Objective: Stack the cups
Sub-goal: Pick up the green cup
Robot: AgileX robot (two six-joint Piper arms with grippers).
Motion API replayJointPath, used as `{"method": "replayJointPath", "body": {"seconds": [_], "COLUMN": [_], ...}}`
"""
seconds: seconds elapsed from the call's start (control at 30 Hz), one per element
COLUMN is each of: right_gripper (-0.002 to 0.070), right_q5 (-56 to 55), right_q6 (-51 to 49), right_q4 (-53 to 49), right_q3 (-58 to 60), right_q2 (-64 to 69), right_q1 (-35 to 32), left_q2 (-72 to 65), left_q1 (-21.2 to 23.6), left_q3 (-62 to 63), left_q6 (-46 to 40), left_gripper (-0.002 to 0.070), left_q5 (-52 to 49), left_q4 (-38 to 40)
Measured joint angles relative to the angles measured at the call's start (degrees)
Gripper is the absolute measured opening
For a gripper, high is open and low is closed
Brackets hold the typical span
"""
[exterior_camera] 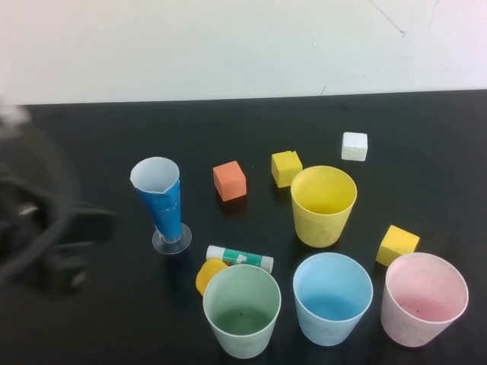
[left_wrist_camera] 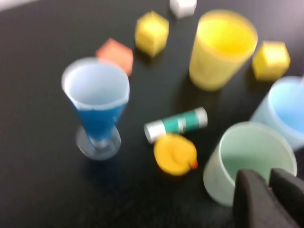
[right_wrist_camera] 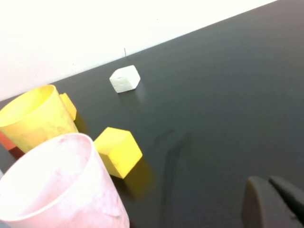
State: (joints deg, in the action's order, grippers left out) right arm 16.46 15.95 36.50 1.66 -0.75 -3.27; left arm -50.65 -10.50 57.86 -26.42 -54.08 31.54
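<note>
Four wide matte plastic cups standing upright, apart, mouths up on black bench (exterior_camera: 91, 319). Pale green cup (exterior_camera: 242, 309), light blue cup (exterior_camera: 332, 297), pink cup (exterior_camera: 423, 298) in near row; yellow cup (exterior_camera: 323, 204) behind blue one. None stacked yet.

Looking light, stiff, thin-walled, a bit smooth. Guessing best hold is pinching rim, one finger inside.

My left gripper (left_wrist_camera: 268, 178) high over bench, still well away from green cup's rim, fingers almost together, holding nothing. My right gripper (right_wrist_camera: 278, 190) near pink cup, fingers pressed together, empty.

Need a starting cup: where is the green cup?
In the high view, the green cup stands front centre, left of the blue cup, just before the yellow duck.
</note>
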Motion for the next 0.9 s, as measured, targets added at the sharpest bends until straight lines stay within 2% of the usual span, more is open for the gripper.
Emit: {"method": "replayJointPath", "body": {"seconds": [0.1, 0.27, 0.47, 0.57, 0.77, 0.9], "right_gripper": [-0.0001, -0.0001, -0.0001, -0.0001, -0.0001, -0.0001], "right_q5": [0.0, 0.0, 0.0, 0.0, 0.13, 0.13], "right_q6": [0.76, 0.99, 1.13, 1.13, 1.13, 1.13], "right_q4": [0.49, 0.57, 0.88, 1.02, 1.02, 1.02], "right_q3": [0.0, 0.0, 0.0, 0.0, 0.0, 0.0], "right_q2": [0.0, 0.0, 0.0, 0.0, 0.0, 0.0], "right_q1": [0.0, 0.0, 0.0, 0.0, 0.0, 0.0], "left_q2": [-8.51, -18.91, -29.62, -34.05, -40.35, -41.6], "left_q1": [-4.01, -13.46, -25.78, -29.81, -31.55, -31.63], "left_q3": [3.82, 9.75, 15.65, 17.64, 18.34, 18.79], "left_q6": [1.67, 6.29, 14.95, 18.55, 26.42, 28.93], "left_gripper": [0.0123, 0.0253, 0.0298, 0.0308, 0.0351, 0.0353], "left_q5": [-2.94, -6.0, -8.22, -8.44, -9.03, -9.5], "left_q4": [-2.48, -8.74, -21.93, -25.97, -33.95, -35.43]}}
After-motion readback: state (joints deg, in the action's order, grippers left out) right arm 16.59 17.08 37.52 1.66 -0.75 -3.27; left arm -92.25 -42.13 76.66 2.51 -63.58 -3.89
